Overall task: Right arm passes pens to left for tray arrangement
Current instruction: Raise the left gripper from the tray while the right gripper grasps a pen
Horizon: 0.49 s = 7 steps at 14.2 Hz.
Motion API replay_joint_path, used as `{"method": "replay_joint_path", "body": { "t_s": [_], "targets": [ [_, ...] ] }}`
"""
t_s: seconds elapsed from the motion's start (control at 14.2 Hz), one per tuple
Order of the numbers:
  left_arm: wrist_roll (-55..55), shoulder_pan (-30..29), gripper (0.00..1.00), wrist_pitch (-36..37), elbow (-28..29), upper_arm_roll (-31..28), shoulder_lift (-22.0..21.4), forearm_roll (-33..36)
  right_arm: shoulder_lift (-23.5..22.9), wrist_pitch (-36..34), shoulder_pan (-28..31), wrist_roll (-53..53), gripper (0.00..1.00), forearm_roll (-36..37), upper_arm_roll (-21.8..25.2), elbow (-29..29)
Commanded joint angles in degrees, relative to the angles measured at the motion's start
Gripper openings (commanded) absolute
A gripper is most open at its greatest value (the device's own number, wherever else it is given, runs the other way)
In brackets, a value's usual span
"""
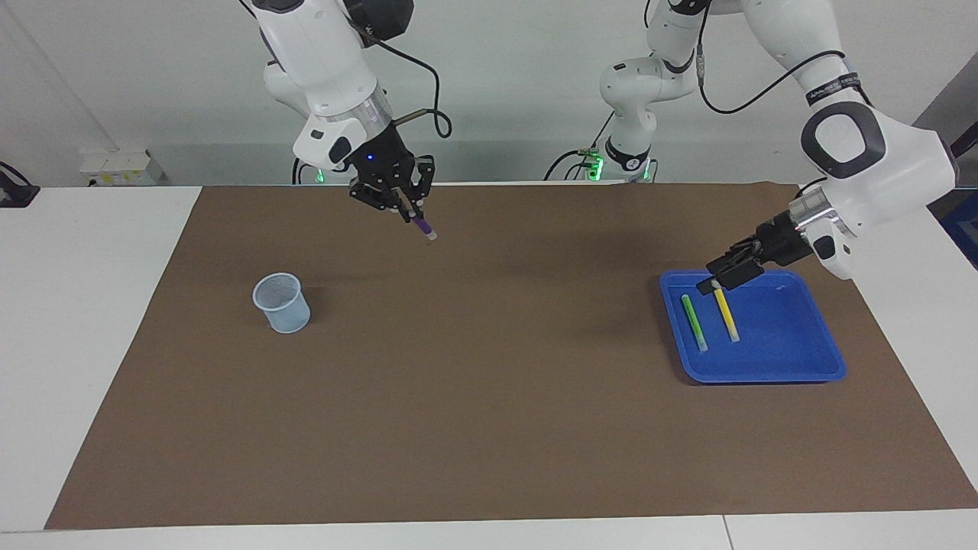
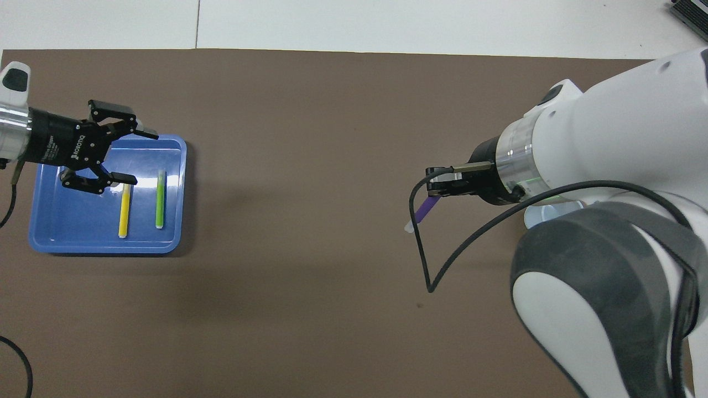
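Right gripper (image 1: pixel 410 215) clamps purple pen (image 1: pixel 422 227); left gripper (image 2: pixel 134 156) reads ROBOTIQ.

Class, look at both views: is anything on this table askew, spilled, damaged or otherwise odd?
Nothing stands out. The green pen and yellow pen lie side by side in the tray, and the cup stands upright.

R arm: raised over mat, wrist tilted down toward table centre.
R gripper (image 1: pixel 410 212): fingertips pinched together on purple pen (image 1: pixel 422 227), pen slanting down out of them.
L arm: elbow high, forearm angled down.
L gripper (image 1: pixel 714 279): over tray (image 1: pixel 795 359), fingers spread wide, holding nothing.
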<state>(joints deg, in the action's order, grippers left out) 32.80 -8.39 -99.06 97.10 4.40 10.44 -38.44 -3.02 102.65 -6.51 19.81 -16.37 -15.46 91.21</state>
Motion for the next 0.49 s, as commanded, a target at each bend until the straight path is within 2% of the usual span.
{"method": "replay_joint_path", "body": {
  "t_s": [0.0, 0.21, 0.42],
  "targets": [
    [7.8, 0.6, 1.00, 2.3, 0.8, -0.2, -2.4, -3.0, 3.4, 9.1, -2.6, 8.4, 0.00, -5.7, -0.4, 6.9],
    [14.3, 2.0, 1.00, 2.3, 2.2, 0.3, -5.2, -5.2, 6.4, 25.8, -6.6, 13.9, 0.00, -8.8, -0.4, 16.3],
    [20.9, 2.8, 1.00, 0.3, 6.8, 0.3, -9.3, -10.8, 6.9, 31.7, -9.1, 22.3, 0.00, -10.2, -0.4, 17.9]
  ]
}}
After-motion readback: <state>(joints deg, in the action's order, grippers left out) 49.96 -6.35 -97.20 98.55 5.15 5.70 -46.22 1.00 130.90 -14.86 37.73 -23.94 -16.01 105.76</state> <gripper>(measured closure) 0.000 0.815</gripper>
